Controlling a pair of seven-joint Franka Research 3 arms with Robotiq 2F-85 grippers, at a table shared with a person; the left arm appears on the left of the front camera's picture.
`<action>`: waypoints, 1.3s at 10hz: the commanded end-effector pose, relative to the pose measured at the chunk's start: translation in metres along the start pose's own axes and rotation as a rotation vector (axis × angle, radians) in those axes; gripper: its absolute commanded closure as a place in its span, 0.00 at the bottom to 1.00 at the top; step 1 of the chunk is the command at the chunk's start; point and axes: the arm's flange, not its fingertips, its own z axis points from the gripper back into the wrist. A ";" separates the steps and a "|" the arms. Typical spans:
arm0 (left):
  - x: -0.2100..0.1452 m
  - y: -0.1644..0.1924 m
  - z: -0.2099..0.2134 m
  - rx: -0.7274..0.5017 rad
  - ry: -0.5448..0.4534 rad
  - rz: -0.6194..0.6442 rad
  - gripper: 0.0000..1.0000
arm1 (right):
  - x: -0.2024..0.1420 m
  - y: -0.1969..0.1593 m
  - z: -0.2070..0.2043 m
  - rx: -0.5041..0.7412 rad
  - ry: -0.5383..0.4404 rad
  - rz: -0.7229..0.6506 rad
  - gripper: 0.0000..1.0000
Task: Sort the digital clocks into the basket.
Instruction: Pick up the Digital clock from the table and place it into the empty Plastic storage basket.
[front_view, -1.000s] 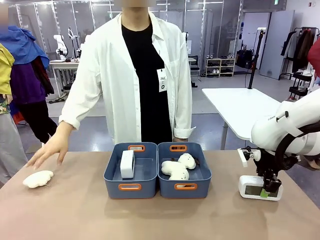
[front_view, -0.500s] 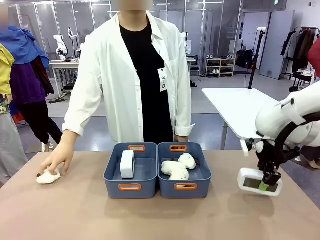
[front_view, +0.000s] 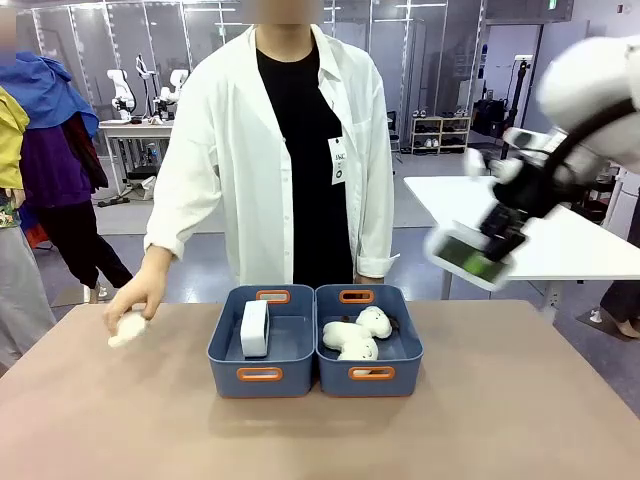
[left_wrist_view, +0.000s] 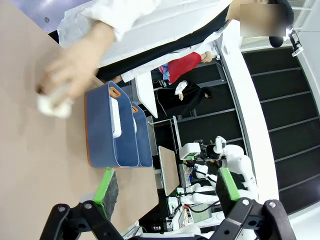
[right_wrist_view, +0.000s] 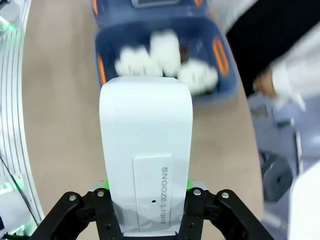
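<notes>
Right gripper (front_view: 492, 243) is high in the air, above and well right of the basket (front_view: 228, 372), clamped on a digital clock (front_view: 462, 257). The clock is blurred from the front, but the wrist view shows its white back, printed SNOOZE/LIGHT, pinched between the pads. A second clock (front_view: 255, 328) stands on edge inside the basket. The twin bin (front_view: 408, 352) touching the basket's right side holds cream plush toys (front_view: 356, 338). Left of the basket, a person's hand (front_view: 143, 293) grips another plush (front_view: 126, 329) over the bench (front_view: 500, 400). Left gripper (left_wrist_view: 167, 186) hangs spread wide, holding nothing.
</notes>
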 end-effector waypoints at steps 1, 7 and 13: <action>-0.004 -0.005 0.003 -0.007 0.009 0.013 0.00 | 0.071 -0.005 -0.052 0.019 -0.026 0.054 0.96; -0.004 -0.005 0.003 -0.007 0.009 0.013 0.00 | -0.206 0.117 0.102 -0.327 -0.254 -0.135 0.96; -0.004 -0.005 0.003 -0.007 0.009 0.013 0.00 | -0.422 0.166 0.152 -0.415 -0.667 -0.487 0.96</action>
